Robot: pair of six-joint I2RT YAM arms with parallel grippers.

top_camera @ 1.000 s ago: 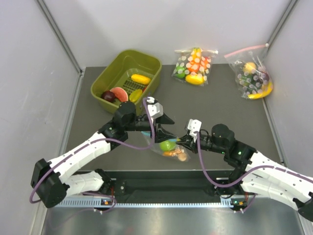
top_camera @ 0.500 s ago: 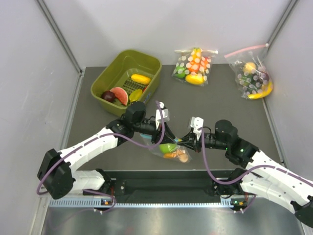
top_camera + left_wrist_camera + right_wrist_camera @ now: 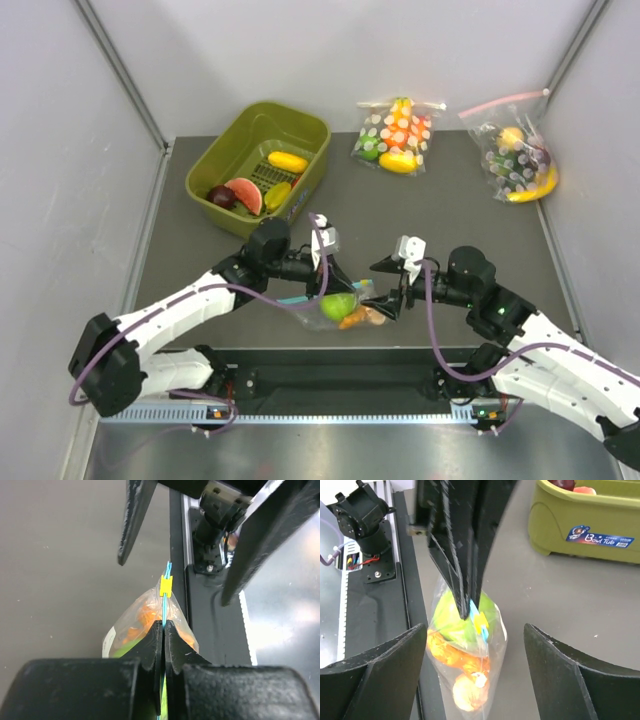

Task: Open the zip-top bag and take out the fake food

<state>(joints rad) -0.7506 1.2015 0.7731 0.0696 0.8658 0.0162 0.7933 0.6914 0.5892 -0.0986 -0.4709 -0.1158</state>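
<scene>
Olive tub (image 3: 228,150), dotted bags (image 3: 395,135): apparently well behind zip-top bag (image 3: 345,308).

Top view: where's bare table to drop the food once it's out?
The table is bare between the green tub and the near dotted bag, down to the arms. It is also bare below the far-right dotted bag and in a narrow strip left of the tub. The near centre is crowded: left gripper, right gripper and zip-top bag.

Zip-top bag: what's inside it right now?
Through the clear zip-top bag show a green fruit and orange carrot-like pieces. The left gripper, shut on the blue zip strip, covers part of the fruit; an exact count is unclear.
</scene>
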